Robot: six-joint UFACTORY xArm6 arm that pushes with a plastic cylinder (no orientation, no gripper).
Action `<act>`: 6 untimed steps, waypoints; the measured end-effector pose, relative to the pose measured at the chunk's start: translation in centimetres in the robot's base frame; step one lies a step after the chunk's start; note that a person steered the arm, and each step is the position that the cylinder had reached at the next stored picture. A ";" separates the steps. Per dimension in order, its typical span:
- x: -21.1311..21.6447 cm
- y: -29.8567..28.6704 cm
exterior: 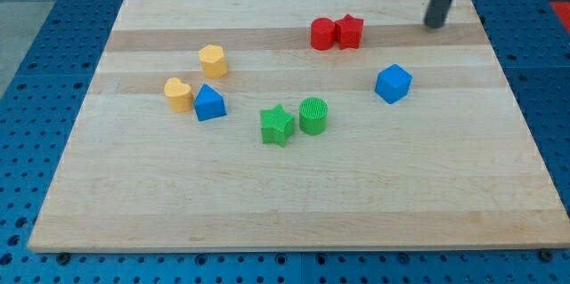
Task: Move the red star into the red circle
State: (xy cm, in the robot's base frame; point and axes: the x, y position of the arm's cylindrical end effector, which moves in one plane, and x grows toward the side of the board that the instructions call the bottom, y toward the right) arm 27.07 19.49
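Blocks lie scattered over a pale wooden board (294, 204) that rests on a blue perforated bench (36, 52). Near the view's top, slightly right of centre, the red star (350, 31) sits touching the red circle (322, 34), the star on the circle's right side. My tip (435, 26) stands on the board at the view's upper right, to the right of the red star and clearly apart from it, with bare wood between them. The arm carries no gripper, only the dark rod, so nothing is being held and the tip touches no block.

Below and to the right of the red pair lies a blue cube (393, 83), standing alone. Near the middle of the board a green star (277, 125) and a green circle (313, 116) sit just beside each other, the star on the left. On the view's left, a yellow hexagon (213, 60) sits above a yellow heart (178, 94), and a blue triangle (209, 103) rests right against the heart's right side.
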 end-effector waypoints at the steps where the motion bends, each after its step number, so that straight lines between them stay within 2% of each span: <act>1: 0.0 -4.6; 3: 0.3 -8.5; 6: 5.1 -13.4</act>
